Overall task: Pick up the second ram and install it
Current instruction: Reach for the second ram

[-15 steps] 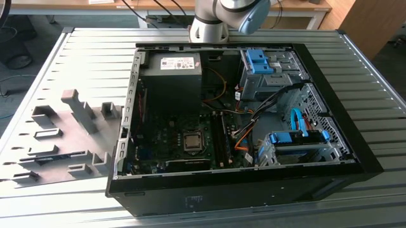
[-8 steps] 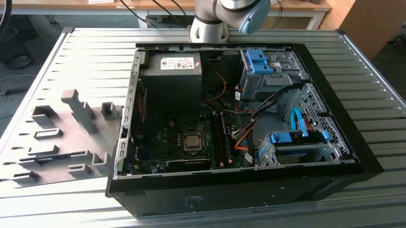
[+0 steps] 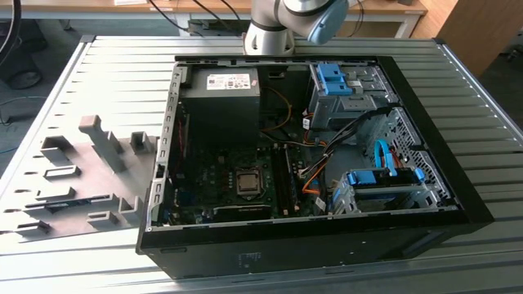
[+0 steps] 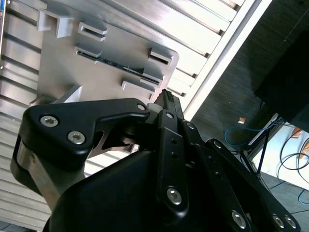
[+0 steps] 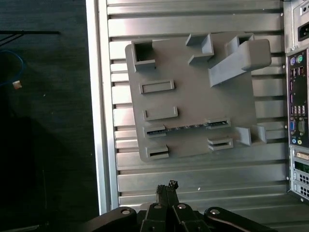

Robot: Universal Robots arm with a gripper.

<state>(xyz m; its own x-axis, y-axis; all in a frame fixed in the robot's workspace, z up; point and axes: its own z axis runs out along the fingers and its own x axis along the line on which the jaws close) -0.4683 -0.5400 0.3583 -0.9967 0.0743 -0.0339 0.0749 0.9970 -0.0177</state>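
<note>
The second ram (image 5: 186, 127) stands on edge in the slotted holders of the grey fixture plate (image 5: 193, 104), a thin dark strip. It also appears in the second wrist view (image 4: 116, 65) and in the exterior view (image 3: 72, 201) at the left. My gripper (image 5: 166, 186) hangs well above the slatted table, off the plate's edge on the side nearest the ram. Its black fingers (image 4: 166, 99) are pressed together with nothing between them. A clear gap lies between the fingertips and the ram.
An open computer case (image 3: 425, 202) lies on the slatted metal table (image 3: 457, 79), its motherboard with long black slots (image 3: 282, 177) facing up. Grey blocks (image 5: 239, 58) rise from the fixture plate. The table's edge (image 5: 101, 121) drops to dark floor beside the plate.
</note>
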